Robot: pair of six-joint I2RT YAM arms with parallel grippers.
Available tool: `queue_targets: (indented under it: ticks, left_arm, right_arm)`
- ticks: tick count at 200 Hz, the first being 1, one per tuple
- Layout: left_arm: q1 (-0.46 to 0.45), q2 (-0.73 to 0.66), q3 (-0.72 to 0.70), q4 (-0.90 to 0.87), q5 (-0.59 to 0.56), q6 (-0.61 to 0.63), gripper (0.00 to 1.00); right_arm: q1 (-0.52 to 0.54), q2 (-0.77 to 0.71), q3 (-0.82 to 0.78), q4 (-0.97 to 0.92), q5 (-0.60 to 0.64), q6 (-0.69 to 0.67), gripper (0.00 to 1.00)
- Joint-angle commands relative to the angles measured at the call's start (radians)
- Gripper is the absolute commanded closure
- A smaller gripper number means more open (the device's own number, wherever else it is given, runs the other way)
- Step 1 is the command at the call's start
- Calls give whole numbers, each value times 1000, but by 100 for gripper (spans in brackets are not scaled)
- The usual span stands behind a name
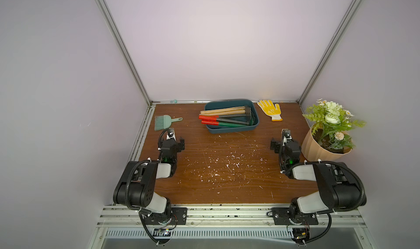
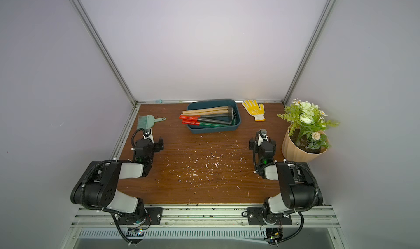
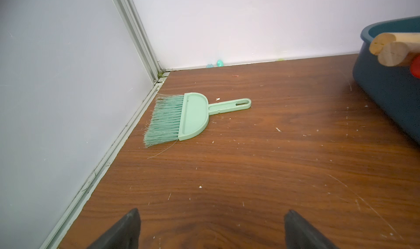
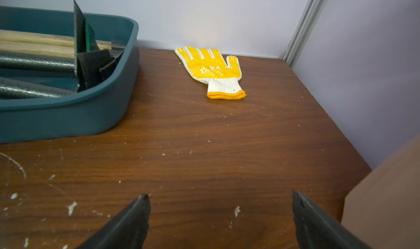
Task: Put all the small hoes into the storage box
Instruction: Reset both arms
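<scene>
Storage box [image 1: 229, 129] at far edge of worktop [image 1: 227, 184], holding wooden- and red-handled tools [image 1: 227, 118]; which is small hoe, cannot tell; left fingers [image 3: 129, 227] apart, empty, near brush [image 1: 162, 121]; right fingers [image 4: 136, 216] apart, empty.

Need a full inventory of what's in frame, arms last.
storage box: one, dark teal, back centre of the table
wood-handled tools: two, pale wood, lying in the box
red-gripped tools: two, dark and green shafts, lying in the box
brush: one, mint green, back left by the wall
glove: one, yellow and white, flat, right of the box
flower pot: one, beige, green and white flowers, right edge
table: one, brown wood grain, strewn with white flecks
left gripper: one, black, open, empty, facing the brush
right gripper: one, black, open, empty, facing the glove
</scene>
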Motion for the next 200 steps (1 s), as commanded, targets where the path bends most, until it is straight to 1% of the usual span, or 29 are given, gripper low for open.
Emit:
queue_targets:
  ticks: [1, 9, 19, 29, 40, 53, 61, 200]
  left_arm:
    - [14, -11, -7, 61, 25, -6, 1]
    - [14, -14, -13, 72, 22, -9, 1]
    - [14, -13, -21, 83, 18, -11, 1]
    - [15, -16, -33, 106, 17, -13, 1]
    - [28, -14, -72, 170, 33, -26, 1]
    - [37, 8, -119, 274, 22, -43, 1]
    - [37, 1, -110, 243, 27, -35, 1]
    - [37, 1, -112, 251, 27, -34, 1]
  right_arm:
    - [-15, 1, -49, 182, -49, 0, 0]
    - [-16, 19, -70, 240, -49, -2, 0]
    - [-16, 9, -63, 210, -50, -1, 0]
    - [-17, 14, -66, 229, -48, -1, 0]
    - [-17, 17, -64, 226, -50, -1, 0]
    - [-18, 15, -64, 222, -52, 2, 0]
    - [-18, 15, -61, 216, -52, 2, 0]
    - [-18, 15, -64, 222, -52, 0, 0]
